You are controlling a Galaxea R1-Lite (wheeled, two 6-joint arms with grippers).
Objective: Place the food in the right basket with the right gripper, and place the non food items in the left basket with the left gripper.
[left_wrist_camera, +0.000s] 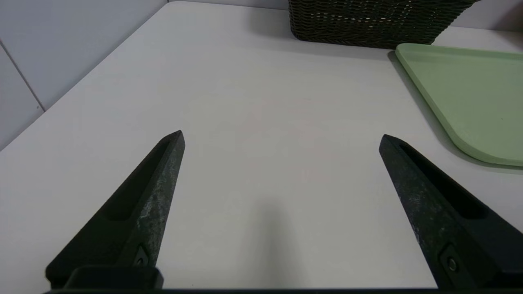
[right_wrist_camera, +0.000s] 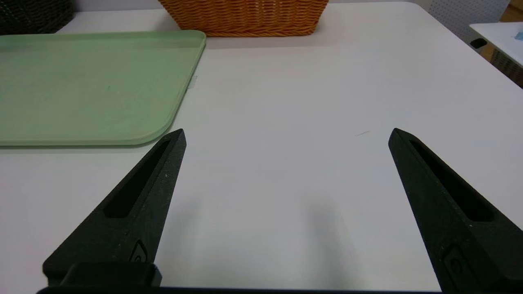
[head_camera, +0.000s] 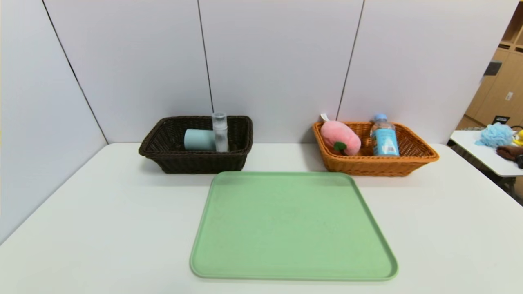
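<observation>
Sitting sorted already: pink plush peach and blue-label water bottle in orange wicker basket; blue-grey cup, slim clear bottle in dark brown wicker basket. Peeler not visible. Left gripper and right gripper spread wide, empty, low above the tabletop. Risk: upright bottle tipping if baskets get bumped.

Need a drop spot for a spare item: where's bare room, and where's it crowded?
Free: the whole green tray, and the table either side of it, where the left claw and right claw stand open. Crowded: the dark basket and the orange basket.
</observation>
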